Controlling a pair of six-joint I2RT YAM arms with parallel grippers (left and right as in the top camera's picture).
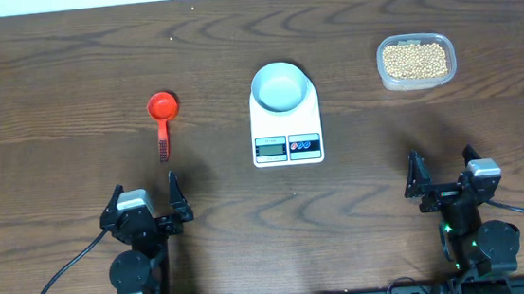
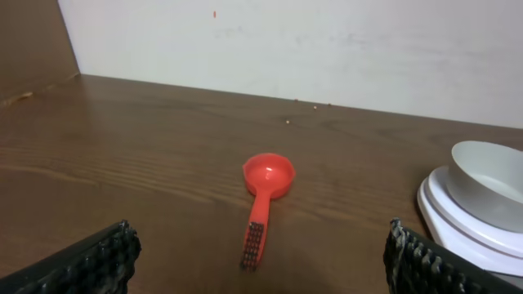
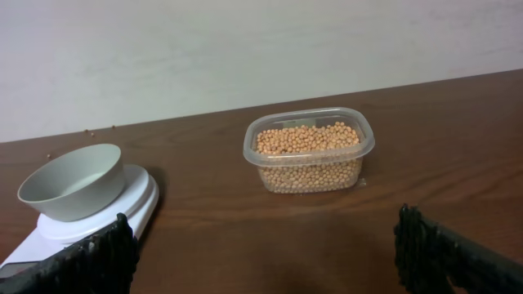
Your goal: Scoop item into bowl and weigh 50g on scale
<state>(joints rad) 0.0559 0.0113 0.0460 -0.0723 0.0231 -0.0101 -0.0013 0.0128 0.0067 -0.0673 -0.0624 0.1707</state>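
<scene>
Tan-yellow beans, the item (image 1: 415, 60) (image 3: 309, 139), fill a clear plastic tub (image 1: 452, 74) (image 3: 248, 148) at the far right. The pale blue-grey bowl (image 1: 280, 86) (image 2: 490, 171) (image 3: 73, 181) stands empty on the white scale (image 1: 286, 126) (image 2: 458, 219) (image 3: 137, 200) at mid-table. A red scoop (image 1: 162, 118) (image 2: 265, 184) lies left of the scale, handle toward me. My left gripper (image 1: 145, 186) (image 2: 260, 245) is open, held up near the front edge, just short of the scoop's handle. My right gripper (image 1: 442, 157) (image 3: 263, 224) is open too, well short of the tub.
The dark wooden table (image 1: 65, 69) ends at a pale wall behind. A few stray specks lie near the back edge (image 2: 288, 122). The scale's display and two buttons (image 1: 288, 146) face the front.
</scene>
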